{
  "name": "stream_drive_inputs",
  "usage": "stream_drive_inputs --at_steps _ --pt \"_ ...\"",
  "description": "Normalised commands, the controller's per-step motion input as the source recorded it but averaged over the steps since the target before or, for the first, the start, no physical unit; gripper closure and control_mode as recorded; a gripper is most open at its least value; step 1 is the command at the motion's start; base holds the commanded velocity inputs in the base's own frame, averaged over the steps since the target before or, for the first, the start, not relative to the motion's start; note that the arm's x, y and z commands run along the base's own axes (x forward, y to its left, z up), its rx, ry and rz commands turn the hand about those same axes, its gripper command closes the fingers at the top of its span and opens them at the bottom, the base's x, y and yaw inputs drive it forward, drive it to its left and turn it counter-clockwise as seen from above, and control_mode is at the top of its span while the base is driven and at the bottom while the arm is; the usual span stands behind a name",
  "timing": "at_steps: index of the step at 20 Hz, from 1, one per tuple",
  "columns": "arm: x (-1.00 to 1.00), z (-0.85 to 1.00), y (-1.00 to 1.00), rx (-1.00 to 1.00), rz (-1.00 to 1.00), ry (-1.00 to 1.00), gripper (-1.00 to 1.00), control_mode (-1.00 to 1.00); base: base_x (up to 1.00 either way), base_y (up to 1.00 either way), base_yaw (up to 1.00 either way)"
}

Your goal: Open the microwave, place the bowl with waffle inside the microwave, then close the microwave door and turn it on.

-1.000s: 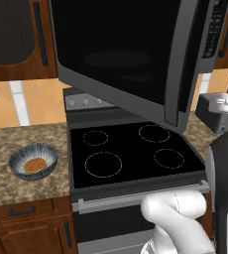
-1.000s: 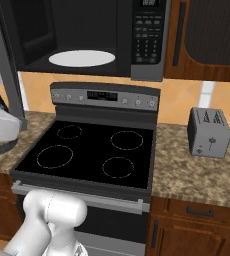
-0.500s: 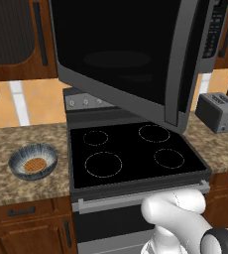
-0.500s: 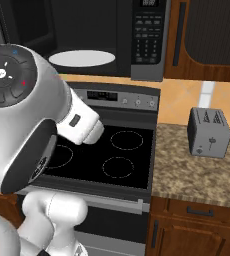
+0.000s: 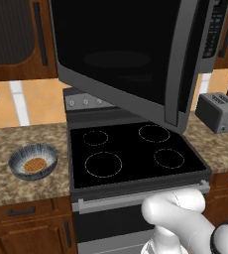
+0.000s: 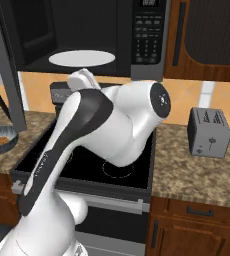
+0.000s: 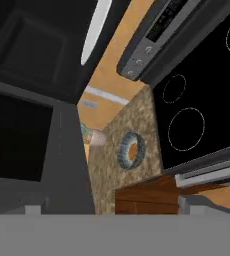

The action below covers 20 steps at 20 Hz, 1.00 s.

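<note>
The microwave [image 6: 148,35] hangs above the stove with its cavity showing and a white turntable [image 6: 82,57] inside. The microwave door [image 5: 121,54] stands swung wide open toward me, its black glass facing the left base camera. The bowl [image 5: 32,161] rests on the granite counter left of the stove, and the waffle [image 5: 33,164] lies flat in its bottom. In the hand view the bowl [image 7: 131,150] appears tilted near the middle, well away from my gripper [image 7: 111,206]. The jaws stand wide open with nothing between them. The arm [image 6: 112,125] is folded over the stove.
A black four-burner stove [image 5: 136,154] with a control panel lies under the microwave. A silver toaster [image 6: 209,131] stands on the right counter. Wooden cabinets [image 6: 207,30] flank the microwave. The open door overhangs the stove's left half.
My arm has swung toward the right across the stove and now folds up in front of the microwave. The bowl and the open door have not moved.
</note>
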Motion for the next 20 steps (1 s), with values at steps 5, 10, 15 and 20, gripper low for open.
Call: stream_drive_inputs --at_steps 5,10,15,20 --pt "1.0 -0.02 0.41 0.49 0.33 0.05 -1.0 -1.0 0.0 0.0 0.0" --pt "0.79 0.0 0.7 0.37 0.36 0.17 -1.0 -1.0 0.0 0.0 0.0" --pt "0.48 0.0 0.87 0.2 0.39 0.2 -1.0 -1.0 0.0 0.0 0.0" --pt "-0.02 0.02 0.69 0.05 0.55 0.22 -1.0 -1.0 0.0 0.0 0.0"
